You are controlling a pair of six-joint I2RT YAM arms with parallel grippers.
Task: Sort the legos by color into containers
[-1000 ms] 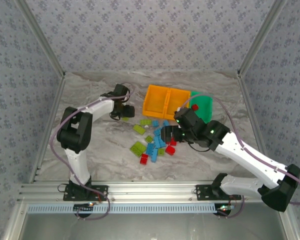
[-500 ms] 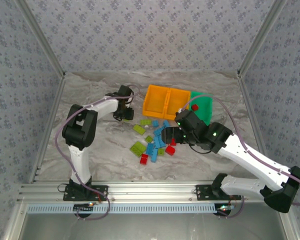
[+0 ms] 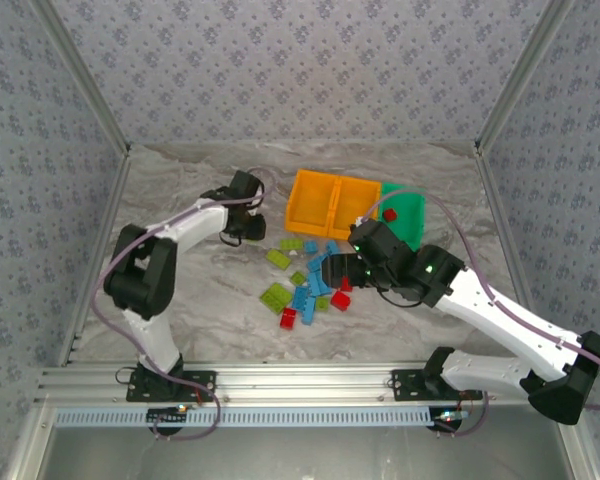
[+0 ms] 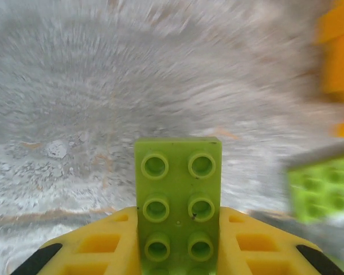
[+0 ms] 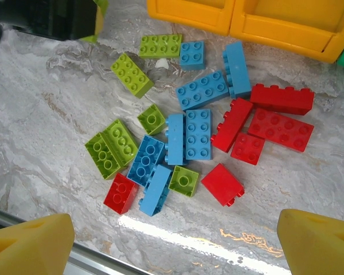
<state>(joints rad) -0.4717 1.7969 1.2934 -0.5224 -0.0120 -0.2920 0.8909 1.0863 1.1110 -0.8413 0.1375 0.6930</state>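
Held piece: lime green brick [image 4: 178, 200], two studs wide, glossy hard plastic, studs facing the wrist camera.
Grip: left fingers [image 4: 97, 243], yellow ribbed pads, clamped on the brick's two long sides.
Key relation: long axis of the brick in line with the fingers, far end poking out ahead of the tips, above the desk, with the view blurred.
Way to the bins: orange bins [image 3: 335, 203] just to the right of the left fingers [image 3: 242, 228]; green bin [image 3: 408, 218] beyond both, nearer the right arm.
Judgement: a sideways carry to the right called for next; bin meant for lime not settled by the scene.
Green bin contents: one red brick [image 3: 390, 214] at its left part.
Loose bricks [image 5: 189, 132]: lime, light blue and red mixed in a flat scatter on the desk, just in front of the orange bins, several touching.
Right fingers [image 5: 28, 246]: spread wide apart, holding nothing, hanging over the right side of the scatter.
Bins: open-topped, rectangular, smooth plastic, side by side in a row.
Desk [image 3: 200, 290]: grey marbled surface with pale veins.
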